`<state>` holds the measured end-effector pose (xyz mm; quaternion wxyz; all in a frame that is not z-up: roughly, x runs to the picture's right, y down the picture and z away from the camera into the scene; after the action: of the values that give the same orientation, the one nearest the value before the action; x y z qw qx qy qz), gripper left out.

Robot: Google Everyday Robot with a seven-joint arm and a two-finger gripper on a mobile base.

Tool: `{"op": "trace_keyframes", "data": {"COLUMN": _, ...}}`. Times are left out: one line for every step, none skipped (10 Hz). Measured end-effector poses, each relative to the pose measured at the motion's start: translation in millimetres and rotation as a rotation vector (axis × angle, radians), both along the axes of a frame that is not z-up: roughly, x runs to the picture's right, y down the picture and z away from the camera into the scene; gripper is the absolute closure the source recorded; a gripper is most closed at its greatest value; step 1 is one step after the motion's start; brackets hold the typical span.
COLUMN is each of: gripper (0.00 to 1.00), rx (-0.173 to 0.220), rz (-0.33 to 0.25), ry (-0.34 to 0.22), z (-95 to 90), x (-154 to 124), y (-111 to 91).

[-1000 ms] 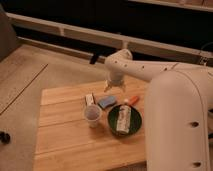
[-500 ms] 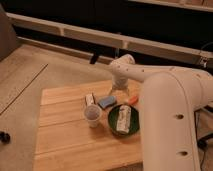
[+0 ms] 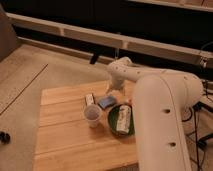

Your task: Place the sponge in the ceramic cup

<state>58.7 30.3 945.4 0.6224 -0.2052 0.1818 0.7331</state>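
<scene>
Sponge (image 3: 106, 102) lies flat on the bench (image 3: 70, 145), just on the near side of the gripper (image 3: 112, 89). The gripper hangs over the far part of the bench; it is part open. A small packet (image 3: 89, 99) sits just left of the sponge. The cup (image 3: 92, 114) stands upright to the near left. A green bowl (image 3: 114, 124), right of the cup, holds a pale wrapper (image 3: 124, 118).
</scene>
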Motion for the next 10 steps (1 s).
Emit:
{"op": "trace_keyframes", "data": {"gripper": 0.35, "rx": 0.006, "rz": 0.013, "ry": -0.012, "z": 4.5, "x": -5, "y": 0}}
{"op": "trace_keyframes", "data": {"gripper": 0.35, "rx": 0.005, "rz": 0.024, "ry": -0.021, "z": 7.1, "x": -9, "y": 2}}
{"op": "trace_keyframes", "data": {"gripper": 0.35, "rx": -0.002, "rz": 0.037, "ry": -0.032, "z": 10.8, "x": -13, "y": 7}}
{"op": "trace_keyframes", "data": {"gripper": 0.35, "rx": -0.009, "rz": 0.042, "ry": -0.042, "z": 12.9, "x": -19, "y": 12}}
{"op": "trace_keyframes", "data": {"gripper": 0.35, "rx": -0.022, "rz": 0.042, "ry": -0.050, "z": 15.2, "x": -23, "y": 18}}
{"op": "trace_keyframes", "data": {"gripper": 0.35, "rx": -0.037, "rz": 0.039, "ry": -0.057, "z": 17.4, "x": -26, "y": 25}}
{"op": "trace_keyframes", "data": {"gripper": 0.35, "rx": -0.056, "rz": 0.033, "ry": -0.065, "z": 20.5, "x": -31, "y": 32}}
{"op": "trace_keyframes", "data": {"gripper": 0.35, "rx": -0.068, "rz": 0.030, "ry": -0.068, "z": 22.8, "x": -33, "y": 37}}
{"op": "trace_keyframes", "data": {"gripper": 0.37, "rx": -0.077, "rz": 0.027, "ry": -0.071, "z": 24.8, "x": -33, "y": 39}}
{"op": "trace_keyframes", "data": {"gripper": 0.45, "rx": -0.079, "rz": 0.019, "ry": -0.082, "z": 26.5, "x": -34, "y": 40}}
